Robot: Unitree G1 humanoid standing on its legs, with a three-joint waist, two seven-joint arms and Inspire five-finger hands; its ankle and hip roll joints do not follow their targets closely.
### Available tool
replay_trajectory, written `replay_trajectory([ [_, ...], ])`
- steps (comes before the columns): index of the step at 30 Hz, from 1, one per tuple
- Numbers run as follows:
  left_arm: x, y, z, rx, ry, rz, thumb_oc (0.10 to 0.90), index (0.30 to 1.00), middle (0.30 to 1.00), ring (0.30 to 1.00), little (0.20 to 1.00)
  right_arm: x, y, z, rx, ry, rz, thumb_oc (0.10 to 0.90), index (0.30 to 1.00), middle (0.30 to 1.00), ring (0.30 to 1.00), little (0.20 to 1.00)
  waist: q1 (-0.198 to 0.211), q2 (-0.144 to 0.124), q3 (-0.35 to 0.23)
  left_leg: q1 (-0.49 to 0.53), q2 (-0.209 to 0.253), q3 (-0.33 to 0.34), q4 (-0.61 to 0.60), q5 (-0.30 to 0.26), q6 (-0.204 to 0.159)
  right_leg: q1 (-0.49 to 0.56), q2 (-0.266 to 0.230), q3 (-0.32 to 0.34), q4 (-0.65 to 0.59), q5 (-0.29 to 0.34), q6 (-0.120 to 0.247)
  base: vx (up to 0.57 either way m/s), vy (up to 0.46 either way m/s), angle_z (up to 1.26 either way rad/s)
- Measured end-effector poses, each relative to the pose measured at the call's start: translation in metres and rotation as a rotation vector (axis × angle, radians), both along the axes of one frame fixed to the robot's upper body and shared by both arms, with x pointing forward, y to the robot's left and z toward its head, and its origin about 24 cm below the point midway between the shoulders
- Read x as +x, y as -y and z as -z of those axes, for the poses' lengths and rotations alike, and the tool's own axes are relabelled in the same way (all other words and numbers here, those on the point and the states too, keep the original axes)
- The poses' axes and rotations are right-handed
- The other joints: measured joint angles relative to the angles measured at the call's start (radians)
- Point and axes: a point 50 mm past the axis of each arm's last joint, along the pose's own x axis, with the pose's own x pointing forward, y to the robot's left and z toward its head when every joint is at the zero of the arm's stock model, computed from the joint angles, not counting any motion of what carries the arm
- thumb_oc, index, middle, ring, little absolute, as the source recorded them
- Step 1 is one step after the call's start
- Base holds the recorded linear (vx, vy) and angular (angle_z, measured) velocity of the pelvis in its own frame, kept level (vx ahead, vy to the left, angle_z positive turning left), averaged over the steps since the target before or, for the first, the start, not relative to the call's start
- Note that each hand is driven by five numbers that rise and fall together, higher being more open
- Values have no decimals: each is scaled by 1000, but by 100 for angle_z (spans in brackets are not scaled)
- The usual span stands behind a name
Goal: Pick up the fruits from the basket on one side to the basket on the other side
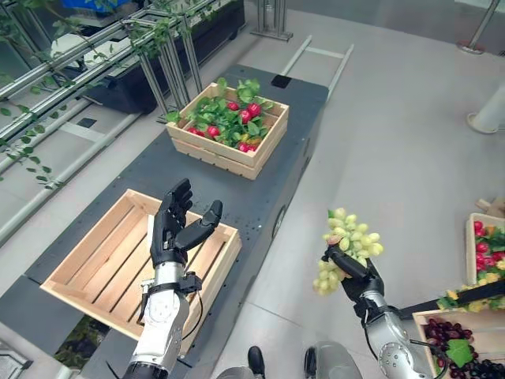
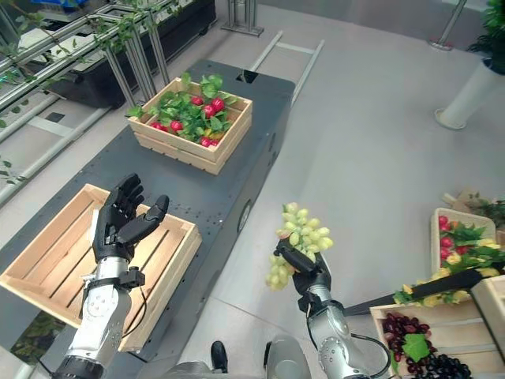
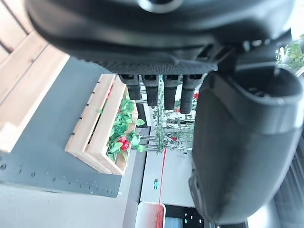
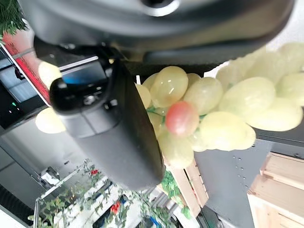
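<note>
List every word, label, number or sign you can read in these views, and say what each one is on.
None can be read.
The wooden crates and are plain, with no print visible.
The dark table bears no readable mark.
The lit screen behind the thumb in the right wrist view is too blurred to read.
The green grapes in the right hand carry no label.
</note>
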Motion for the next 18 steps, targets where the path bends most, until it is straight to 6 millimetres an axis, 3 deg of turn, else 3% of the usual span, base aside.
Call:
replay_trajectory([
  [1,-2,-6,1,-1,-6,-40,800,900,900,900,900,3,-8,0,4,1,-38,400,300,300,300,300,6,-19,-10,-1,-9,15,0,2,-17,42,11,17,-119,-1,12,-54,-140,-90],
  [2,-3,-6,3,-12,-14,-55,800,900,900,900,900,6,-9,1,3,-4,-53,400,300,300,300,300,4,-11,-13,0,-4,-21,0,7,-28,76,44,72,-199,38,31,-60,-164,-71],
  [3,-1,-4,3,-11,-12,-44,800,900,900,900,900,6,-8,1,-5,-8,-55,400,300,300,300,300,2,1,-20,-4,14,-96,0,10,-32,111,72,94,-278,79,13,-26,-92,-46],
  [6,1,11,5,-31,-16,9,800,900,900,900,900,4,2,2,-37,-23,-55,400,300,300,300,300,-26,17,-37,-7,33,-156,-1,12,-47,137,99,108,-347,122,-9,-33,-126,-28],
  [10,5,27,6,-64,-5,73,800,900,900,900,900,-5,12,9,-69,-80,-85,400,300,300,300,300,-69,23,-50,-5,49,-166,-1,9,-82,143,117,110,-366,132,-13,2,-117,-10],
  [15,3,29,6,-81,-4,66,800,900,900,900,900,-22,12,22,-82,-150,-159,400,300,300,300,300,-61,17,-66,-16,46,-183,21,5,-92,139,117,117,-365,130,-15,-47,-61,1],
  [16,3,29,6,-82,-11,61,800,900,900,900,900,-23,9,23,-95,-153,-194,400,300,300,300,300,-54,8,-70,-45,38,-212,70,-6,-94,128,105,123,-363,129,-16,-108,77,-6],
  [18,2,27,8,-86,-31,37,800,900,900,900,900,-22,4,23,-112,-140,-249,400,300,300,300,300,-23,-25,-67,-95,4,-310,191,-10,-90,115,82,198,-350,127,-21,-76,145,-41],
])
